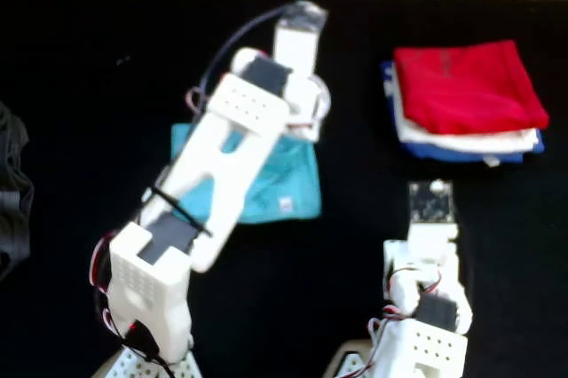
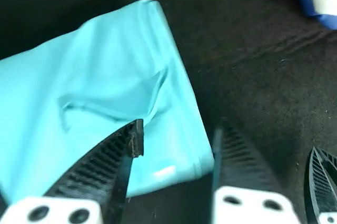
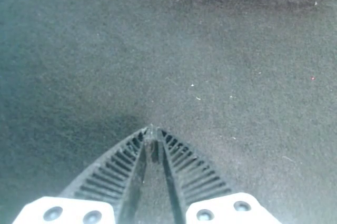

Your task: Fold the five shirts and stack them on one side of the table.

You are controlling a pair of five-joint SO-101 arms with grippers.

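Teal cloth, the folded shirt (image 1: 284, 187), lies near the middle of the black bench (image 1: 89, 85), partly under the left arm. The left end effector (image 2: 180, 129) is spread open at the shirt's edge, one tip over the fabric and the other over bare bench beside it, gripping nothing. Well apart at the far right sits the stack (image 1: 466, 103), with red on top, white beneath and blue at the bottom. The right end effector (image 3: 151, 129) is pinched closed on nothing above bare bench. A dark garment (image 1: 13, 187) lies at the left edge. The step looks like grasping the teal shirt to take it to the stack. The grip should catch every layer at the fold, lift gently so nothing unfurls, and land the shirt square on the red.
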